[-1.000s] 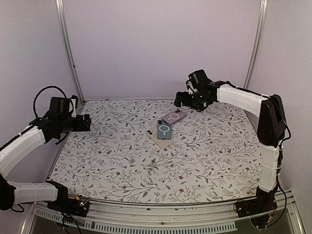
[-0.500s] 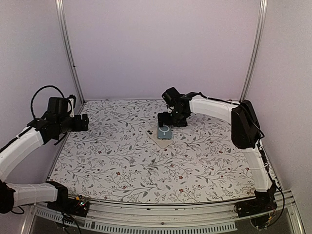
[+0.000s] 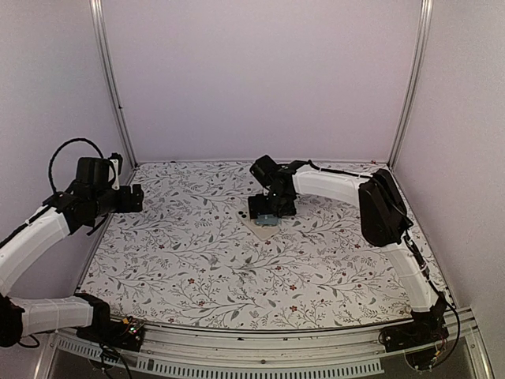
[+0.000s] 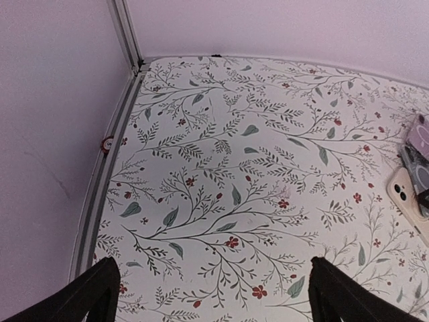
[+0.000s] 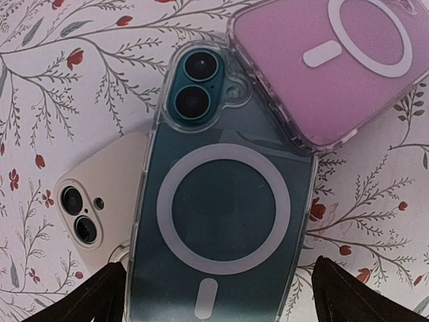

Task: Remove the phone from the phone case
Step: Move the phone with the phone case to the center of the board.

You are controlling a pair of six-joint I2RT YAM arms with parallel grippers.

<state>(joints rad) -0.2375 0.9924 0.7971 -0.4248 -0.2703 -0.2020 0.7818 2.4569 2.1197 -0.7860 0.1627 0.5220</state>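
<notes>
A teal phone in a clear case with a white ring (image 5: 224, 221) lies face down, overlapping a cream phone (image 5: 97, 201) on its left and a pink-cased phone (image 5: 335, 60) at its upper right. My right gripper (image 5: 218, 298) is open, its fingertips (image 5: 100, 295) straddling the teal phone's lower part, just above it. In the top view my right gripper (image 3: 271, 207) covers the phones mid-table; only the cream phone and the teal phone's lower end show. My left gripper (image 4: 211, 295) is open and empty over the table's left side; it also shows in the top view (image 3: 134, 197).
The floral table cloth (image 3: 237, 268) covers the whole table. Metal frame posts (image 3: 110, 79) stand at the back corners. In the left wrist view the phones (image 4: 415, 181) show at the far right edge.
My right arm has swung left and down from the back right to sit directly over the phones. The left arm has barely moved.
</notes>
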